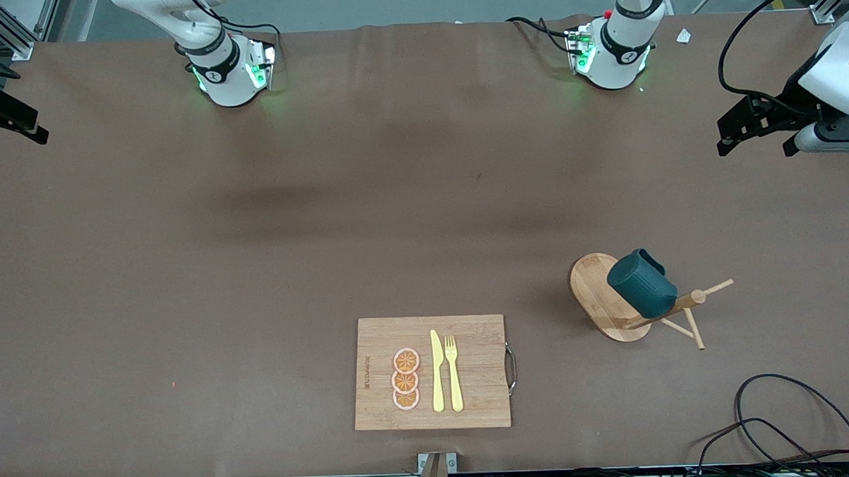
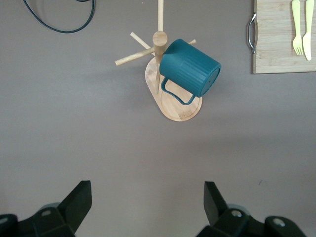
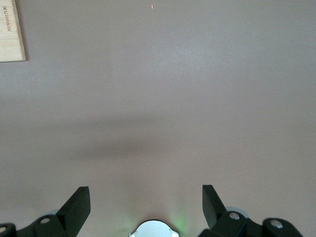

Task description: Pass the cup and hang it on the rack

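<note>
The dark teal cup [image 1: 641,284] [image 2: 190,66] hangs tilted with its mouth over a peg of the light wooden rack [image 1: 592,282] [image 2: 177,111], toward the left arm's end of the table. My left gripper [image 1: 756,142] [image 2: 147,190] is open and empty, high over bare table between its base and the rack. My right gripper [image 1: 11,119] [image 3: 146,193] is also open and empty, high over bare table close to its own base [image 3: 153,229]. Neither gripper touches the cup.
A bamboo cutting board [image 1: 470,336] [image 2: 276,49] [image 3: 10,29] lies near the front edge, carrying a yellow knife [image 1: 437,372], a yellow fork [image 1: 454,371] and orange slices [image 1: 406,379]. Black cables [image 1: 791,423] [image 2: 59,19] loop at the table corner nearer the camera than the rack.
</note>
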Robot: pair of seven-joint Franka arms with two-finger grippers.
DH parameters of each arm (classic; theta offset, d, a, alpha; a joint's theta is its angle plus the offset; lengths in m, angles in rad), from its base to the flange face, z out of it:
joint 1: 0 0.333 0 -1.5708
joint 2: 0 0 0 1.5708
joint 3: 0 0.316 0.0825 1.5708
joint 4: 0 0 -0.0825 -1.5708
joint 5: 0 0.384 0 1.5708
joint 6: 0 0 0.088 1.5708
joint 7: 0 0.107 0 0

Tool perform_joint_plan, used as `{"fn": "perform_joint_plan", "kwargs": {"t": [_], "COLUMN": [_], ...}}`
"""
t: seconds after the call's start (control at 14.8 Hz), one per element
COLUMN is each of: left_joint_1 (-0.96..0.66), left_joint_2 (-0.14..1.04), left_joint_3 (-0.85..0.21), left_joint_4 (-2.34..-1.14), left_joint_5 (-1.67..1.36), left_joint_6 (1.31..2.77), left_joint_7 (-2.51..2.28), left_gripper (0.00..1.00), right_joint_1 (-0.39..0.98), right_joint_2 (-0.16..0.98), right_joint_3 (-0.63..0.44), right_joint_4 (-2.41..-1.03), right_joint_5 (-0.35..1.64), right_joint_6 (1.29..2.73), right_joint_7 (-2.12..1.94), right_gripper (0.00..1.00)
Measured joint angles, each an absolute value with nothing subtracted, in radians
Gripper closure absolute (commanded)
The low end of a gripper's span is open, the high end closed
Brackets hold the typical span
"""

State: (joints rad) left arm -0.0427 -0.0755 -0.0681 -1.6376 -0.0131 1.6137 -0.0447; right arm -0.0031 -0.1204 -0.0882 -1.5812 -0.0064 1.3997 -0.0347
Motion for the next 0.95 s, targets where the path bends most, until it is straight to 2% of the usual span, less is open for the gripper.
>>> {"fn": "perform_joint_plan", "kwargs": {"t": [0.95], "left_joint_1": [-0.041], "left_joint_2": [-0.045], "left_joint_3": [-0.070], "left_joint_4": [-1.606], "left_joint_5": [-0.013], "left_joint_6": [1.625], "left_joint_7": [-0.045], "left_gripper": [0.00], "right_joint_1": [-0.003], "right_joint_2": [-0.120], "right_joint_3": [-0.087], "right_joint_4": [-1.581], "right_joint_5": [-0.006], "right_joint_6": [1.399], "right_joint_7": [-0.035], "right_gripper": [0.00]}}
